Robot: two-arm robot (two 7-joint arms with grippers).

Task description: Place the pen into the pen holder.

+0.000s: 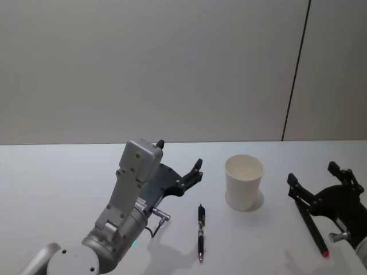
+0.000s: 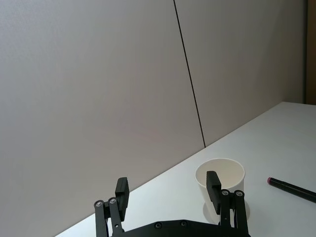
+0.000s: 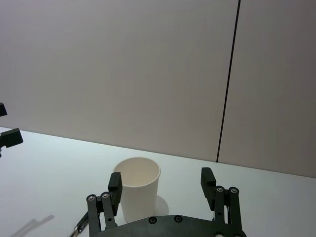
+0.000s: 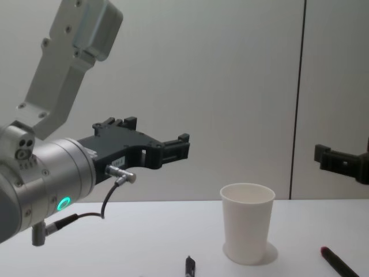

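Note:
A black pen (image 1: 200, 232) with a silver tip lies on the white table, just in front of my left gripper (image 1: 179, 156) and to the left of the pen holder. The pen holder (image 1: 244, 182), a white paper cup, stands upright in the middle of the table. My left gripper (image 2: 168, 190) hovers open and empty above the table, pointing toward the cup (image 2: 228, 173). My right gripper (image 1: 312, 173) is open and empty to the right of the cup (image 3: 138, 182). In the chest view the left gripper (image 4: 173, 147) hangs higher than the cup's (image 4: 247, 228) rim.
A second black pen with a red end (image 1: 314, 229) lies on the table under my right gripper; it also shows as a red-ended pen (image 2: 291, 187) beyond the cup. A plain wall with a dark vertical seam (image 1: 295, 74) stands behind the table.

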